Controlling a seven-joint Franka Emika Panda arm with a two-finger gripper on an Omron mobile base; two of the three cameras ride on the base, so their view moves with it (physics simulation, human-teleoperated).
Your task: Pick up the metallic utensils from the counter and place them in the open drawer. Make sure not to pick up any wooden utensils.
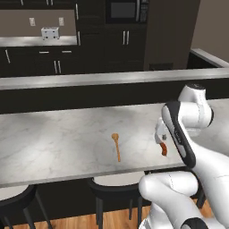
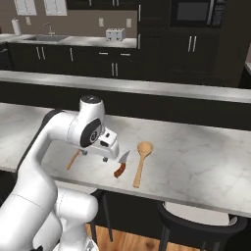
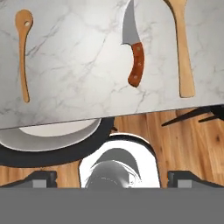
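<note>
Silvery curved knife with red-brown handle (image 3: 132,48) lying near front edge of pale marbled counter (image 3: 78,70), between small holed wooden spoon (image 3: 22,52) and long wooden spoon (image 3: 183,48); dark two-finger claw (image 3: 114,177) spread apart above; risks clamping a spoon through sideways drift.

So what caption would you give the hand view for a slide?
Two wooden spoons flank a curved, wood-handled knife near the marbled counter's edge.
</note>
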